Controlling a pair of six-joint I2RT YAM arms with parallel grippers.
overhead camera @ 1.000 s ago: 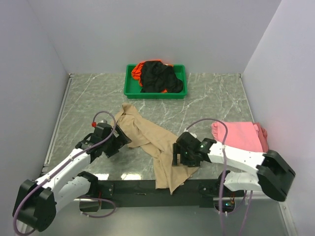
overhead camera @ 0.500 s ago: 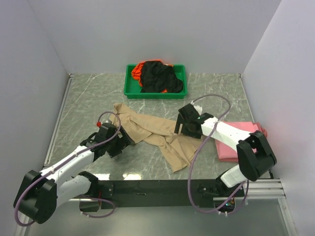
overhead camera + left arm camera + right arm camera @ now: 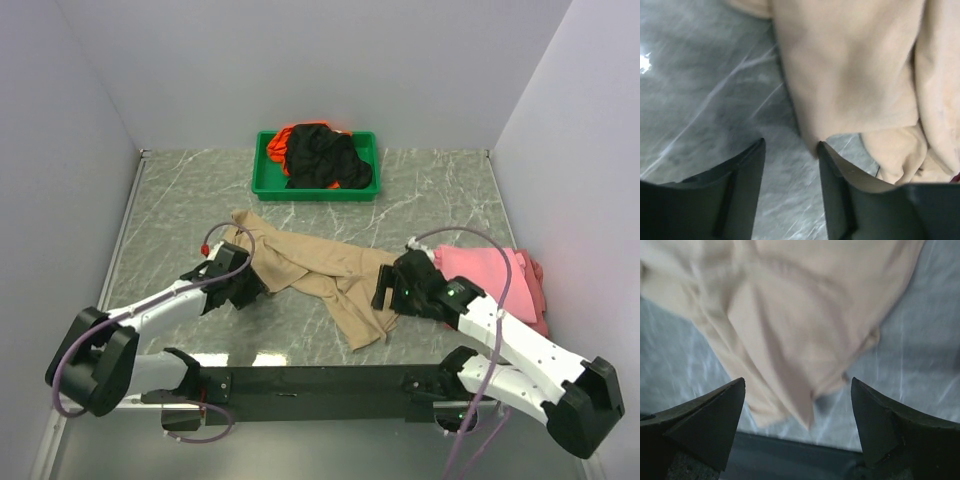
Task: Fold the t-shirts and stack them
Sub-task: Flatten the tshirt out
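Observation:
The tan t-shirt [image 3: 310, 262] lies crumpled in a long band across the middle of the table. My left gripper [image 3: 252, 287] sits low at its left edge. In the left wrist view my left gripper [image 3: 791, 145] is half closed. Bare table shows between its fingers, and the tan cloth [image 3: 850, 75] just touches the right fingertip [image 3: 822, 147]. My right gripper [image 3: 382, 297] hovers at the shirt's right lower part. It stands wide open [image 3: 798, 382] over a tan hem corner [image 3: 805, 315] and holds nothing. A pink t-shirt [image 3: 500, 280] lies at the right. Black [image 3: 320, 155] and orange [image 3: 273, 147] t-shirts fill the tray.
The green plastic tray [image 3: 315, 189] stands at the back centre against the wall. A dark rail [image 3: 320, 380] runs along the table's near edge, also seen below the right fingers as a dark strip [image 3: 790, 450]. White walls close off the left, back and right sides.
The tan shirt was dragged back and to the left. My right gripper swung to its upper right part, then came back to the lower right part. My left jaws have narrowed by about half.

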